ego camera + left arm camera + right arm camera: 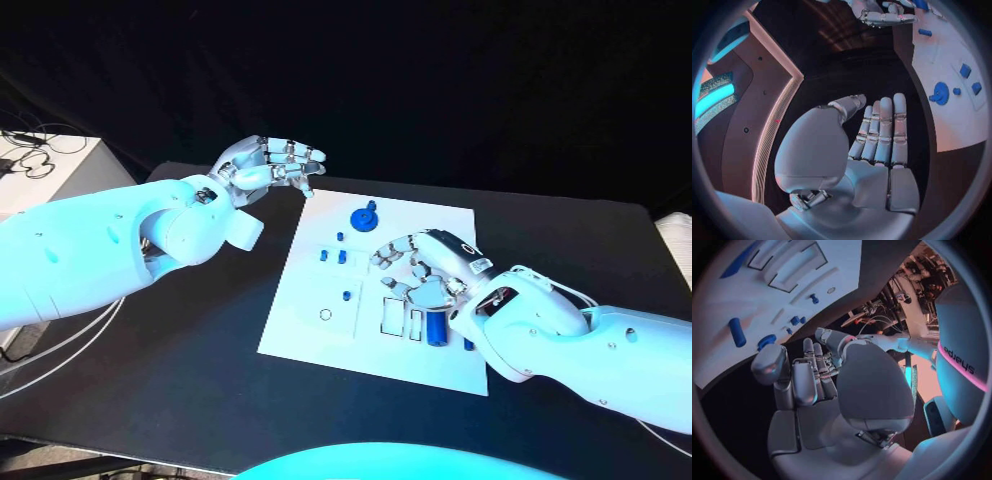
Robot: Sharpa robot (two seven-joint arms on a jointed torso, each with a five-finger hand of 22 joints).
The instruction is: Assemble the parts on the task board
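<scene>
The white task board (pixel 310 330) lies in the middle of the black table. A round blue knob part (pixel 365 215) stands near its far edge, with small blue pegs (pixel 335 256) beside it. A blue cylinder (pixel 437 327) lies next to rectangular slots (pixel 394 317). My right hand (pixel 426 270) hovers over the board's middle, palm turned sideways, fingers loosely bent, holding nothing. My left hand (pixel 270 165) hangs above the table just off the board's far left corner, fingers straight and together in the left wrist view (pixel 879 145), with nothing in it.
A white box (pixel 51 175) with cables stands at the table's far left. The left wrist view shows the knob (pixel 941 93) and two small blue blocks (pixel 970 79). The right wrist view shows an oblong blue part (pixel 737 332) and the knob (pixel 767 341).
</scene>
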